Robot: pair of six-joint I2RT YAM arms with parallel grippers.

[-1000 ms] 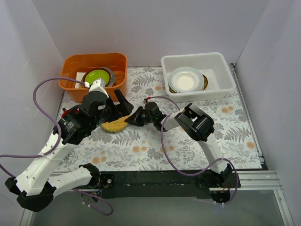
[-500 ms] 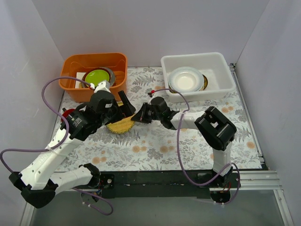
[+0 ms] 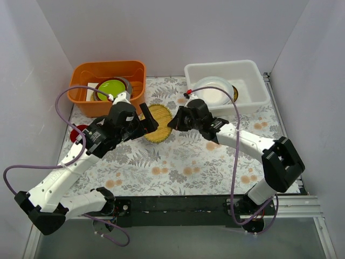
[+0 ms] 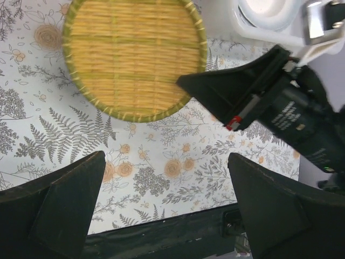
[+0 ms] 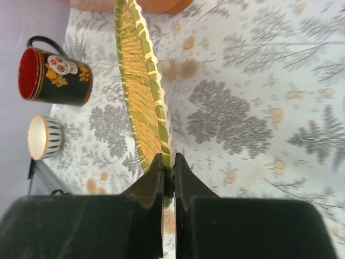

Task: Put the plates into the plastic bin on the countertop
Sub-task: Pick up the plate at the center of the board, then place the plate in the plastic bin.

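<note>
While the red mug (image 5: 54, 75) stood well off to the left, the left claw (image 4: 166, 162) hung over the countertop (image 3: 178, 162) with its fingers spread wide and nothing between them, just left of the straw plate (image 3: 157, 123). That plate was out between the orange tub (image 3: 81, 73) and the plastic bin (image 3: 253, 67), gripped only at its right rim, where the right claw (image 5: 168, 159) was pinched tight on the thin woven edge. So small a bite on one side looked like the weak point: the plate could droop, twist or slip free on the way right. The bin, far right, held stacked white plates (image 3: 214, 91). A low carry might catch its near rim, and a high release could jolt that stack.
</note>
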